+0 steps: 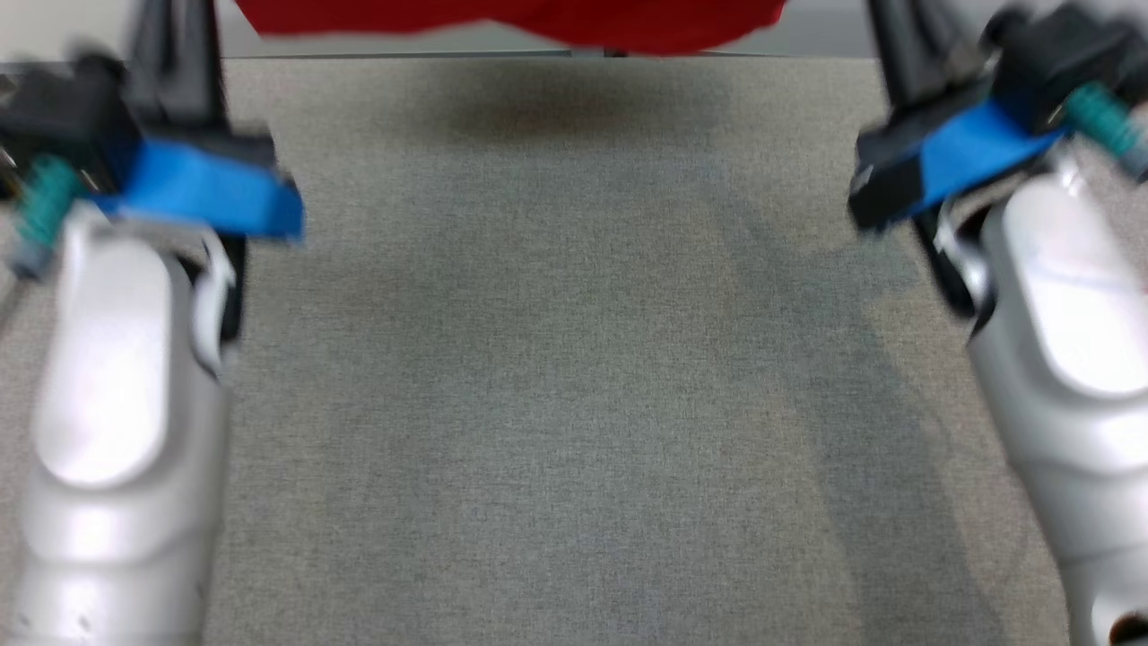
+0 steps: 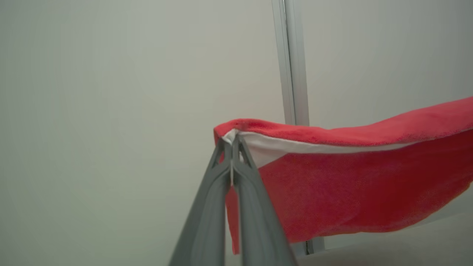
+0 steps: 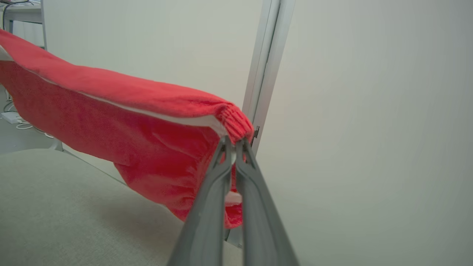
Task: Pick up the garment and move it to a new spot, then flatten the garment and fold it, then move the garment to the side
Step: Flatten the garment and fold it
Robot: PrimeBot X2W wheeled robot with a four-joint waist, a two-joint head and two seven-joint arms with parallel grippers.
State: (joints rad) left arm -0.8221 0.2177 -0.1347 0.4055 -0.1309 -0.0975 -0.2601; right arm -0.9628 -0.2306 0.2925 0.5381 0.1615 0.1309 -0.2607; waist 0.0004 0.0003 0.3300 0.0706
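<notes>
The garment (image 1: 538, 22) is red knit with a white inner band, and its lower edge hangs across the top of the head view, above the grey table (image 1: 574, 359). In the left wrist view my left gripper (image 2: 232, 142) is shut on one corner of the garment (image 2: 351, 184), which stretches away to the right. My right gripper (image 3: 232, 144) is shut on a ribbed corner of the garment (image 3: 111, 122), which sags leftward in the right wrist view. The cloth hangs in the air between both grippers, well above the table (image 3: 55, 207). Both pale forearms (image 1: 117, 377) (image 1: 1067, 305) flank the table.
A pale wall with a vertical metal post (image 2: 292, 62) stands just behind the table's far edge (image 1: 574, 56). The same post (image 3: 266, 62) appears behind the right gripper. A desk leg and floor cables (image 3: 14, 118) lie far off beyond the table.
</notes>
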